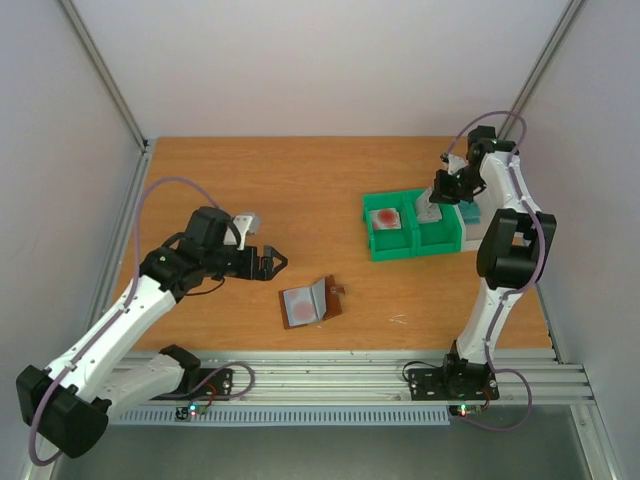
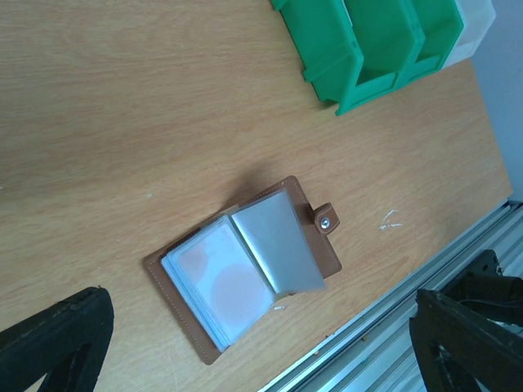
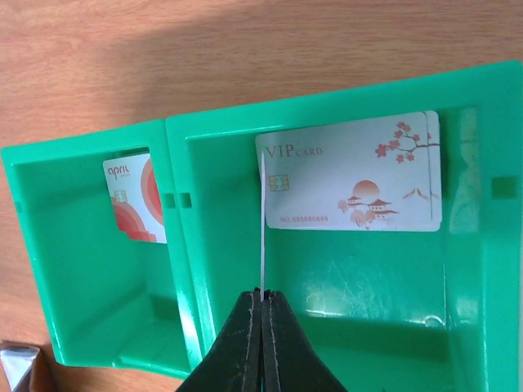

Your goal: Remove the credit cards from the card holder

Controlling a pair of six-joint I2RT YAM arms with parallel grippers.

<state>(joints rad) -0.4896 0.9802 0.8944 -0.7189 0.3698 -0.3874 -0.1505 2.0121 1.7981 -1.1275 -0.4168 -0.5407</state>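
The brown card holder (image 1: 335,303) lies open on the table, with a pale card with a red blot (image 1: 297,307) in its clear pocket. In the left wrist view the card holder (image 2: 181,318) shows that card (image 2: 225,286) and a raised grey sleeve (image 2: 278,245). My left gripper (image 1: 274,262) is open and empty, just left of the holder and above the table. My right gripper (image 3: 262,292) is shut on a thin card (image 3: 262,220) seen edge-on, over a green bin (image 3: 327,106). A white VIP card (image 3: 351,175) lies in that bin.
Two joined green bins (image 1: 392,252) stand at the right. The left one (image 3: 82,151) holds a card with red-orange arcs (image 3: 135,200). A white bin (image 1: 468,212) stands beside them. The aluminium rail (image 2: 384,318) runs along the near table edge.
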